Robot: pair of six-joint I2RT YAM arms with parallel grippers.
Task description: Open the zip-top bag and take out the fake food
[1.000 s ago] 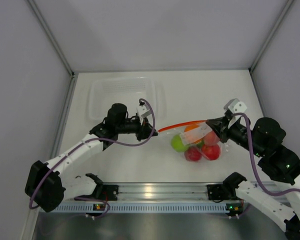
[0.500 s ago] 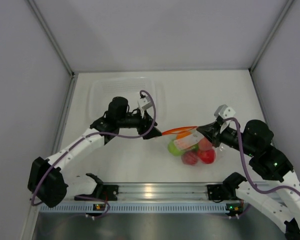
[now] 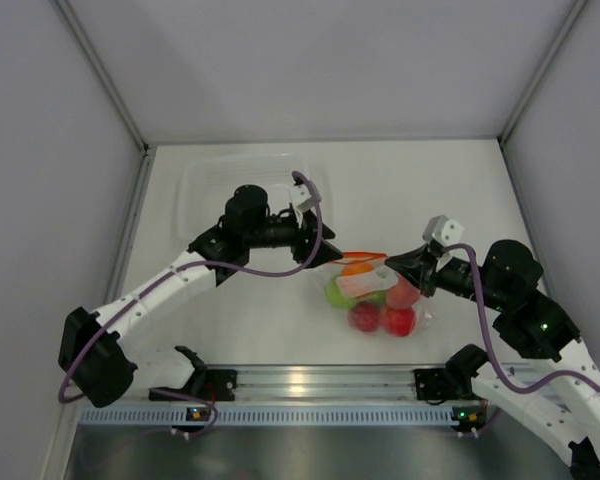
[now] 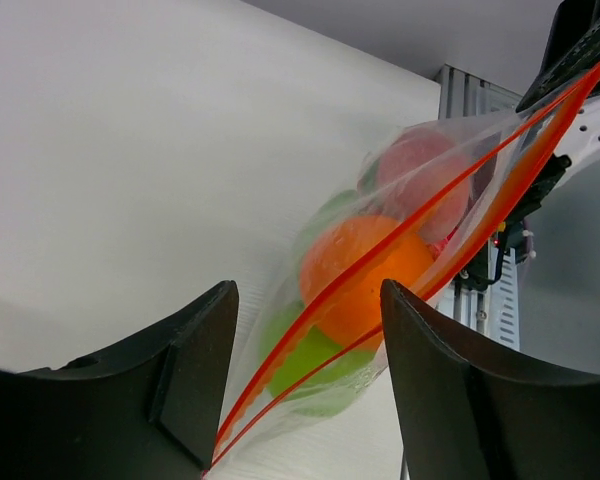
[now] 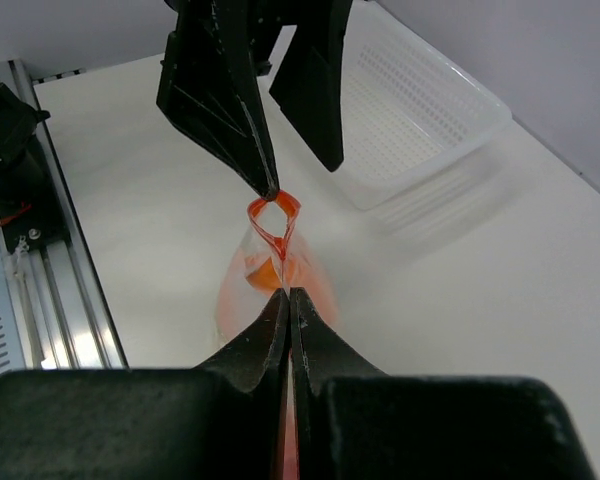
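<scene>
The left arm reaches up and across toward the middle of the table (image 3: 410, 190), just in front of the tub (image 3: 205, 190). The left gripper (image 4: 305, 290) is spread wide, one fingertip at the end of the bag's (image 3: 375, 292) orange strip. The right arm bends in low from the other side, with the right gripper (image 5: 288, 298) pinched tight on the strip's opposite end. The bag stretches between them, its mouth slightly parted and the fruits (image 3: 365, 317) inside.

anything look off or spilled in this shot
Nothing spilled: the fake food is all inside the zip-top bag. One oddity: the right gripper pinches the zipper strip, but the left gripper stands open, only one fingertip at the bag's other end, where the mouth gapes in a small loop.
</scene>
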